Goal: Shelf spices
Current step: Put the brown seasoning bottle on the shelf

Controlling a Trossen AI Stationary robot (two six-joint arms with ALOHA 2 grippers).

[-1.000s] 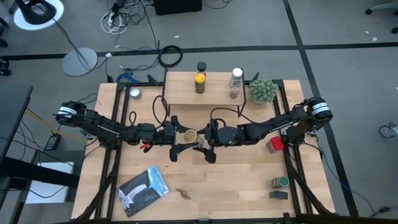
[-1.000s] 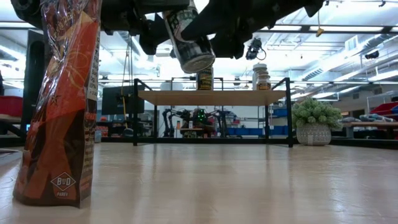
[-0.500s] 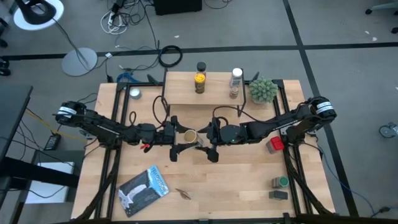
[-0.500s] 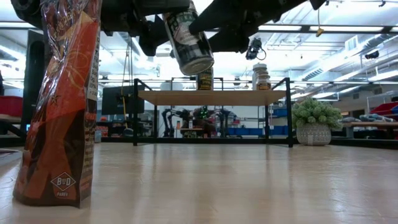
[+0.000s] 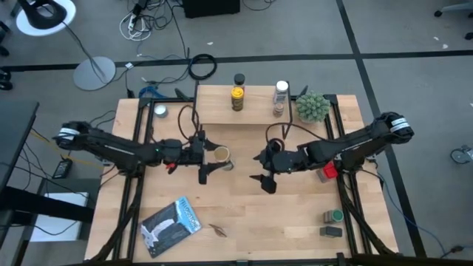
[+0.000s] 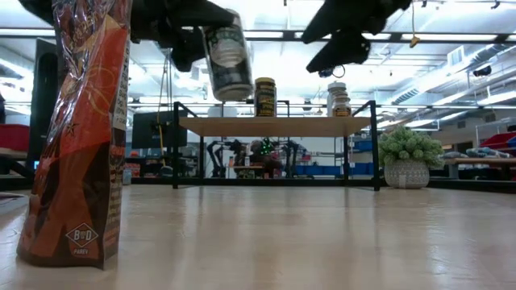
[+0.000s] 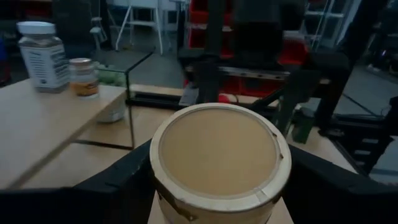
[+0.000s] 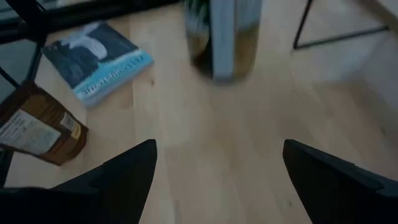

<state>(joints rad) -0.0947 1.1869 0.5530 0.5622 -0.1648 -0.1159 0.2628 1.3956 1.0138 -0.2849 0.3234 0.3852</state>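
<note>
My left tool is clamped around a tan-lidded jar, holding it in the air above the table, in front of the shelf; from table height the jar hangs nearly upright, slightly tilted, its lid uppermost and well clear of the wood. In my left wrist view the round tan lid sits between my two dark fingers, which press its sides. My right tool hovers over the middle of the table, apart from the jar, its fingers spread wide with nothing between them. On the shelf stand a dark jar with a yellow lid and a white-capped bottle. A small potted plant sits just beside the shelf's right end. A red tin lies near my right arm, and a green tin rests near the table's right edge. A blue-white packet lies flat toward the front left.
</note>
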